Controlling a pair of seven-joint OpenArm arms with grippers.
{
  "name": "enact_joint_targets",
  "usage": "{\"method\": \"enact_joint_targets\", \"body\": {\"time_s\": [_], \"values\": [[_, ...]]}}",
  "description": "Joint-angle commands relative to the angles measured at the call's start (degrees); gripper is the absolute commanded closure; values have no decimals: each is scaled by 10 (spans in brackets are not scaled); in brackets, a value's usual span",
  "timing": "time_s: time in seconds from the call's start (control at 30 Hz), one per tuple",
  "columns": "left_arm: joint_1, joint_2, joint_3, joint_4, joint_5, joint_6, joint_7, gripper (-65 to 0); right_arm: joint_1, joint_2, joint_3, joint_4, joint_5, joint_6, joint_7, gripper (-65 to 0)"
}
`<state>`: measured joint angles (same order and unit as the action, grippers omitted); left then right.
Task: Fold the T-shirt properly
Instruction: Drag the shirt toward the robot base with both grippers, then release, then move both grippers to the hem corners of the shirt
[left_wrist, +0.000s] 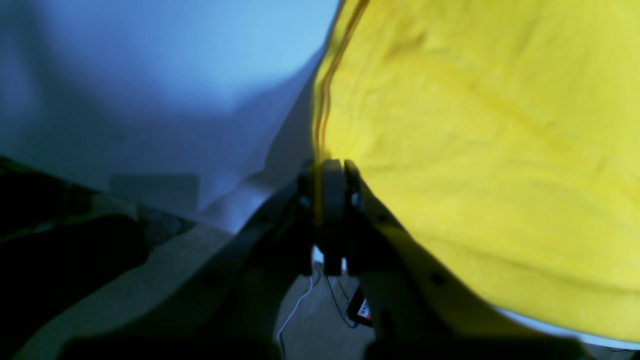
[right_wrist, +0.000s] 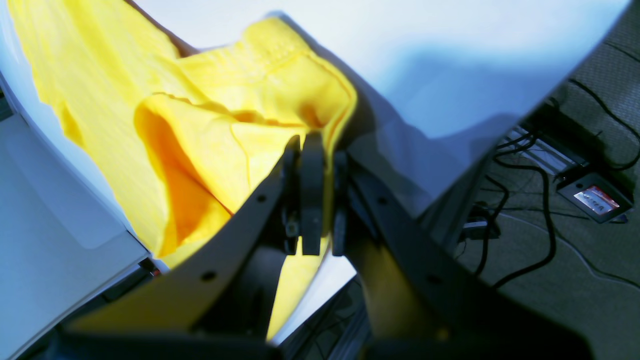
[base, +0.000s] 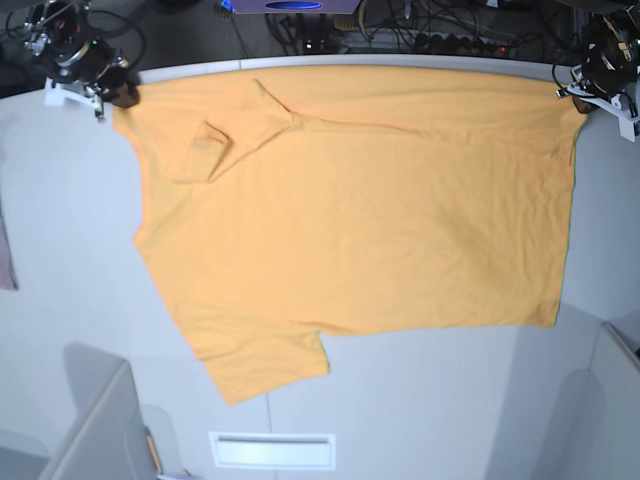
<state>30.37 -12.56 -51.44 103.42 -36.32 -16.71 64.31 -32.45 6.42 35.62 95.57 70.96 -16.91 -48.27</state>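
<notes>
- The T-shirt (base: 370, 210) lies spread out on the pale surface (base: 480, 400), its plain side up, one sleeve crumpled near the far corner.
- The left hand (left_wrist: 327, 172) is closed on the hem corner of the shirt at the far edge of the surface.
- The right hand (right_wrist: 312, 150) is closed on bunched fabric at the opposite far corner.

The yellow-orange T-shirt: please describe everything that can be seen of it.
The yellow-orange short-sleeved cotton T-shirt lies spread sideways on the pale grey table, plain side up, lightly wrinkled. One sleeve sticks out toward the near edge; the other is folded onto the body. The right gripper pinches its far corner by that sleeve, and the left gripper pinches the far hem corner.
</notes>
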Motion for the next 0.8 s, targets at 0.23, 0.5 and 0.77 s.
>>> {"method": "enact_joint_targets", "body": {"time_s": [0.23, 0.5, 0.77], "values": [[4, -9, -6, 8, 1, 1, -5, 0, -11, 7, 8, 10, 6, 5, 0, 0], [4, -9, -6, 11, -1, 1, -6, -318, -13, 1, 25, 51, 5, 5, -7, -251], [-10, -9, -81, 37, -3, 1, -5, -533, 6, 8, 113, 88, 4, 4, -7, -255]]}}
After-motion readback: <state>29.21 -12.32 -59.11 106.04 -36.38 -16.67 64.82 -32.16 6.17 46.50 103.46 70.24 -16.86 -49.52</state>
